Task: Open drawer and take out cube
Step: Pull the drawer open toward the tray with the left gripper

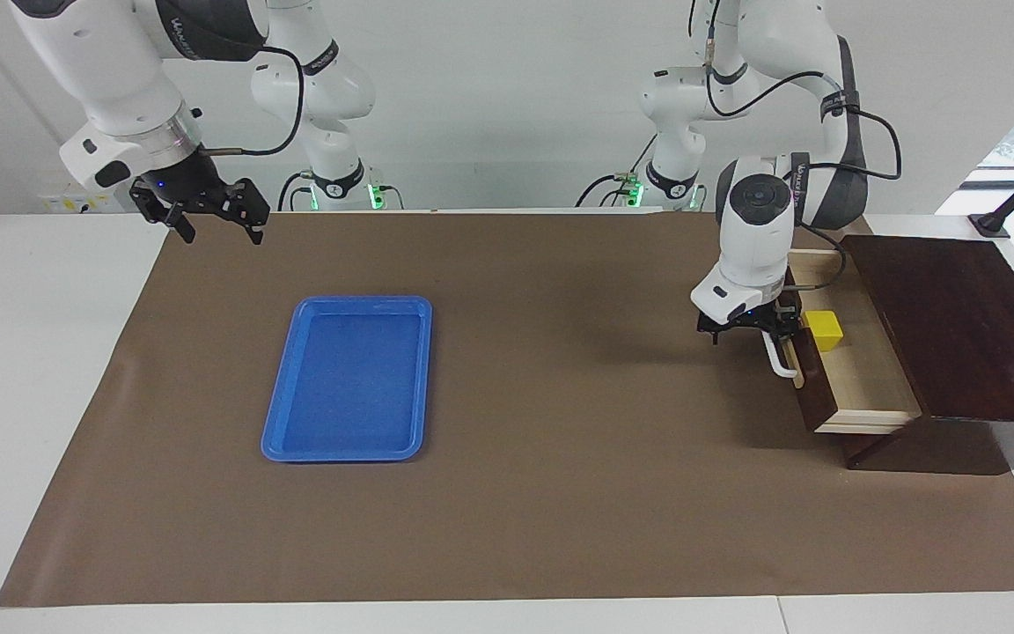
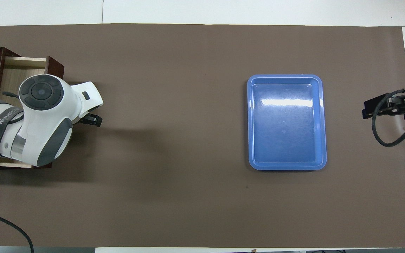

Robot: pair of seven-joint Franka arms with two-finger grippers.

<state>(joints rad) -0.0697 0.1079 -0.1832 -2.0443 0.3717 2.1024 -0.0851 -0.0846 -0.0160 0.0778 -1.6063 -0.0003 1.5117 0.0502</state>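
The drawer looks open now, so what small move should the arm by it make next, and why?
Probably move away from the white handle and lift the left gripper over the cube. The drawer is pulled out, the cube lies uncovered inside it, and the right gripper waits over the table's edge.

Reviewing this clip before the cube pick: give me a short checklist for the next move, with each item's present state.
1. Drawer pulled out: ok.
2. Cube showing in the drawer, uncovered: ok.
3. Left gripper at the white handle; gripping or just touching: cannot tell.
4. Left gripper over the cube: not ok, it is beside the drawer front.
5. Right gripper waits, raised over the mat's side edge: ok.
6. Blue tray unoccupied: ok.
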